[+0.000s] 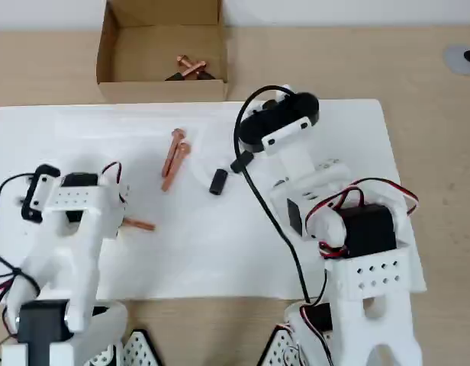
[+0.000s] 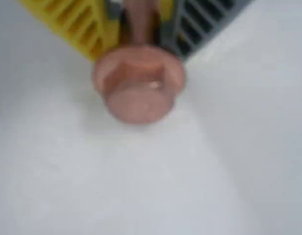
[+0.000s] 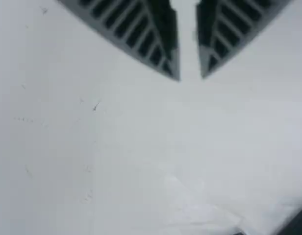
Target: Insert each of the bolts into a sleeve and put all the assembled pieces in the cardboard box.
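Observation:
My left gripper [image 2: 141,29], with one yellow and one grey finger, is shut on a copper bolt [image 2: 138,90] whose hexagonal head faces the camera just above the white sheet. In the high view this bolt [image 1: 140,225] sticks out sideways from the left arm. Two more copper bolts [image 1: 174,158] lie side by side mid-sheet, with a black sleeve [image 1: 218,181] to their right. My right gripper [image 3: 190,73] hovers over bare sheet, its grey fingers close together with nothing between them. The cardboard box [image 1: 105,61] at the back holds assembled pieces [image 1: 191,69].
The white sheet [image 1: 220,252] covers the table's middle, and its front half is bare. The right arm [image 1: 284,126] stands just right of the sleeve with black cables looping beside it. A dark corner [image 3: 299,223] shows at the edge of the right wrist view.

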You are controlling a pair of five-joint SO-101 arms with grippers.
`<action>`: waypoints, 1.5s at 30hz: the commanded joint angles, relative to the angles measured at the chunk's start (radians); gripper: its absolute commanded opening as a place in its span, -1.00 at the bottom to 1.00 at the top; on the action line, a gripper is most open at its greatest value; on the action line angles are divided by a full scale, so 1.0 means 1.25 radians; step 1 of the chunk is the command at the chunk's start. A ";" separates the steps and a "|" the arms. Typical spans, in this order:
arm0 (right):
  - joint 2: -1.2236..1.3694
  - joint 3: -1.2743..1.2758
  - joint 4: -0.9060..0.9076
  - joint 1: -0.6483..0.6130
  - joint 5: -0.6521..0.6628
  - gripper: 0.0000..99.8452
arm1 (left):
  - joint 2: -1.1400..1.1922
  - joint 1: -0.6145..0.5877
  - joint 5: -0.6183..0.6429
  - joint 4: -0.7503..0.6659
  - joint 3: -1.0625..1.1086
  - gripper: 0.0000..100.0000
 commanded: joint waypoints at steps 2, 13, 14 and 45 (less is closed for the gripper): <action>-0.014 0.001 -0.002 -0.009 -0.001 -0.94 | 0.020 0.018 -0.050 0.072 -0.103 -0.94; -0.018 0.024 -0.002 -0.012 -0.001 -0.94 | 0.020 0.010 -0.288 0.495 -0.538 -0.95; -0.018 0.024 -0.004 -0.013 -0.001 -0.94 | 0.020 0.007 -0.309 0.528 -0.581 -0.95; 0.630 -0.141 -0.260 -0.312 -0.568 -0.93 | -0.220 -0.163 -1.135 0.617 -0.653 -0.98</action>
